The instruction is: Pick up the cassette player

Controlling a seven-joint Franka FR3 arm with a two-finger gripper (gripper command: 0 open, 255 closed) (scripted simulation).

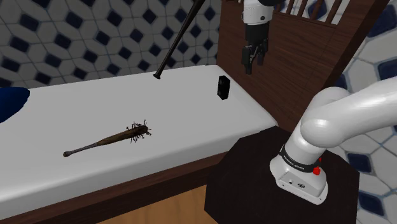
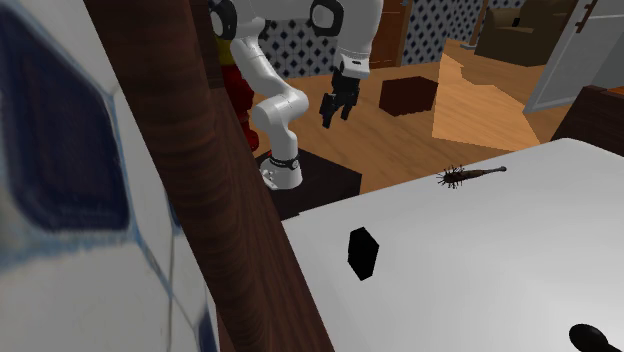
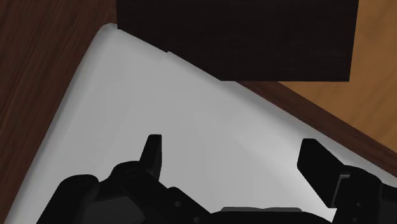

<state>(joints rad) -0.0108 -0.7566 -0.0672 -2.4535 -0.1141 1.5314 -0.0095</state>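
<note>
The cassette player is a small black box standing upright on the white mattress, near the wooden headboard. In the second exterior view the cassette player stands close to the mattress's near edge. My gripper hangs open in the air above it and a little to the shoulder view's right, holding nothing. From the other side, the gripper hovers well above the bed's corner. In the wrist view my gripper has its fingers wide apart over bare white mattress.
A brown spiked club lies on the mattress toward the front. A thin black bat leans onto the far edge. The wooden headboard rises right behind the cassette player. A blue object sits at the left. My dark stand adjoins the bed.
</note>
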